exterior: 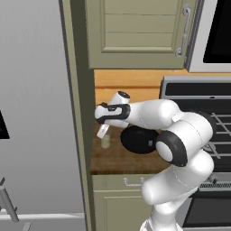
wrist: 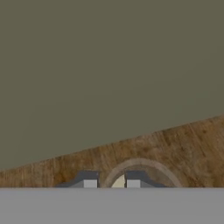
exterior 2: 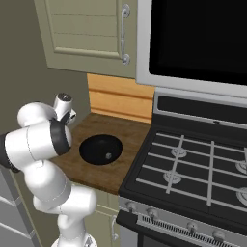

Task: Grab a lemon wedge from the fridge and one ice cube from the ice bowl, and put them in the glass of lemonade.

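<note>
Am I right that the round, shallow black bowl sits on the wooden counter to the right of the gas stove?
Not quite: the round, shallow black bowl sits on the wooden counter to the left of the gas stove, as the right base view shows.

The counter (exterior: 117,160) is a narrow wooden strip, walled on its left by the tall olive side panel (exterior: 81,113) and on its right by the stove (exterior 2: 193,178). An olive upper cabinet (exterior: 135,31) closes the space overhead, and a wooden backsplash (exterior 2: 120,99) closes the rear. The ice bowl (exterior 2: 100,148) takes up much of the counter's middle; the glass of lemonade (exterior: 105,141) stands just beside it, close to the side panel. The end effector (exterior: 103,131) hangs directly over the glass, with little room leftward. Bare counter lies in front of the bowl and behind it.
</note>
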